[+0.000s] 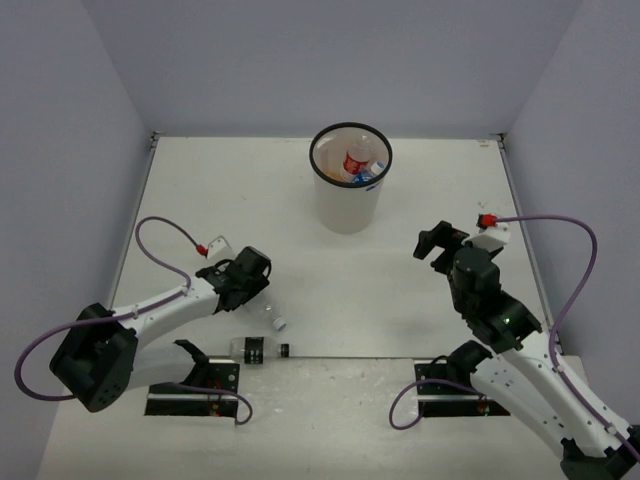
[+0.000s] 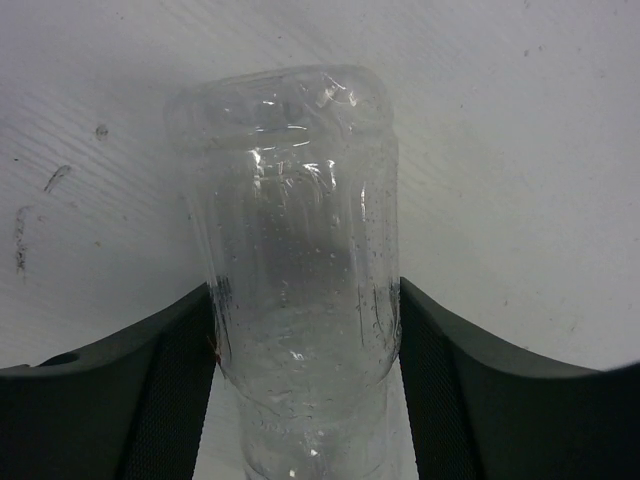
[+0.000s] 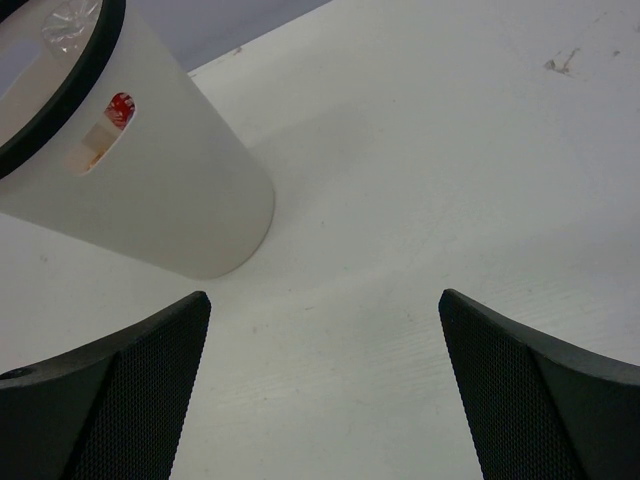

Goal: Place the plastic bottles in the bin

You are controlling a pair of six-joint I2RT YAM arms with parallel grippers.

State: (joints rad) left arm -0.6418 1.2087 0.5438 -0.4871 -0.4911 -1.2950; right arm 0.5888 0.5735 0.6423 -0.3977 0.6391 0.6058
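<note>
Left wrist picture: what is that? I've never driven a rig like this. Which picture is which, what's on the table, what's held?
Two robot arms are bolted at the near edge of a white table, each ending in a two-finger gripper. The top picture looks down from above and behind them. The other two come from wrist cameras, so the dark shapes at the bottom are that arm's own fingers. The left gripper is closed on a long plain clear plastic bottle, touching both its sides. The right gripper is open and empty, facing the white round tapered bin with a black rim. The bin holds bottles, among them a red-labelled bottle. A small black-labelled bottle with a black cap lies on the table near the left arm's base.
</note>
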